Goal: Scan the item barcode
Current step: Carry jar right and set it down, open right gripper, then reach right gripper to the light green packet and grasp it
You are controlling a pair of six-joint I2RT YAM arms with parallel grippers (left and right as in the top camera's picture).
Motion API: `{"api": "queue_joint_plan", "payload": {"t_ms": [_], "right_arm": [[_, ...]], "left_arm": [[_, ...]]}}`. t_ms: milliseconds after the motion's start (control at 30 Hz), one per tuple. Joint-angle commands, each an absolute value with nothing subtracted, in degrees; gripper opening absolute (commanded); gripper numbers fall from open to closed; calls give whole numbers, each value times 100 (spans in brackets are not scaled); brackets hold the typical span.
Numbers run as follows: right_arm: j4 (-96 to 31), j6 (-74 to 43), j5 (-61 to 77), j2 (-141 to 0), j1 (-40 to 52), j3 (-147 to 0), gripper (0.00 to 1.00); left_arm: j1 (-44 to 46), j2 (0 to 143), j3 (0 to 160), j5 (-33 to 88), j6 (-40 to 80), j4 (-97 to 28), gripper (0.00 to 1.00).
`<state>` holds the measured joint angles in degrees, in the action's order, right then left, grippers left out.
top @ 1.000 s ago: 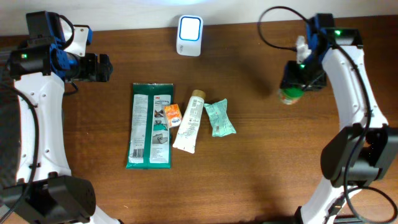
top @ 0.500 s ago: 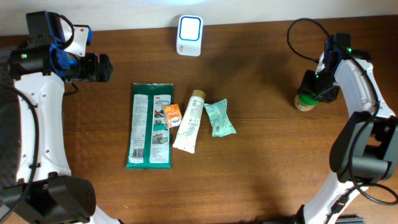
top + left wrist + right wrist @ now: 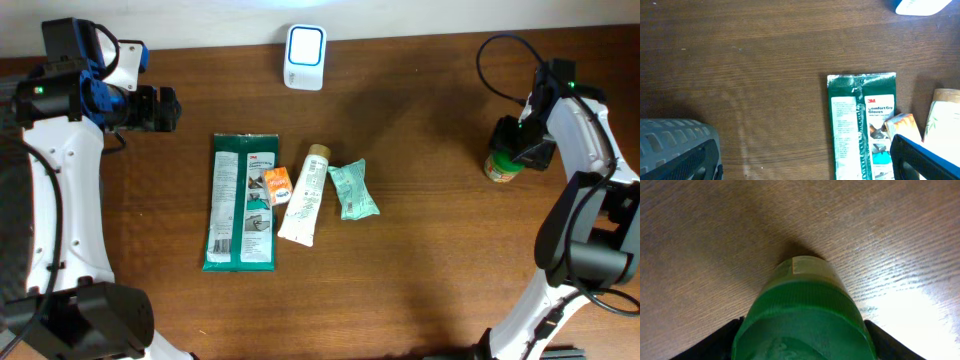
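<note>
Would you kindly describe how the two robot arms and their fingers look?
The left arm and right arm have white links, black joints and a green light each. Blue parts sit at the left wrist; a black cable loops off the right arm. One left finger is grey and ribbed.

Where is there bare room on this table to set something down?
Bare wood lies between the green packet and the jar, and across the whole strip below the gloves pack in the overhead view. It is crowded mid-left, where pack, orange box, tube and packet lie side by side.
</note>
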<state>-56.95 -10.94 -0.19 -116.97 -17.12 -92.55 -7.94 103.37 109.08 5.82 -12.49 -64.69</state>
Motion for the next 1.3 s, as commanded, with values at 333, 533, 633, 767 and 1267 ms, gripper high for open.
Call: {"api": "queue_joint_plan", "payload": {"t_ms": [333,533,633,767,1267], "right_arm": [[-7470,-602,954,-11107,-1529,-11037,98],[-8038,-600,1968,-10875,-882,-11308,98],[-7946,-600,1994,-10951,-471,-11172,99],[-7489,-604,1994,-11037,266,-10672,20],[-4473,-2307,1743,-11863,2067,-8774,4]], "left_arm": [[-805,10219,10945,644,-1319,-6464,99],[-805,10219,10945,644,-1319,-6464,99],[-805,10219,10945,644,-1319,-6464,99],[-805,10219,10945,644,-1319,-6464,99],[-805,10219,10945,644,-1319,-6464,99]]}}
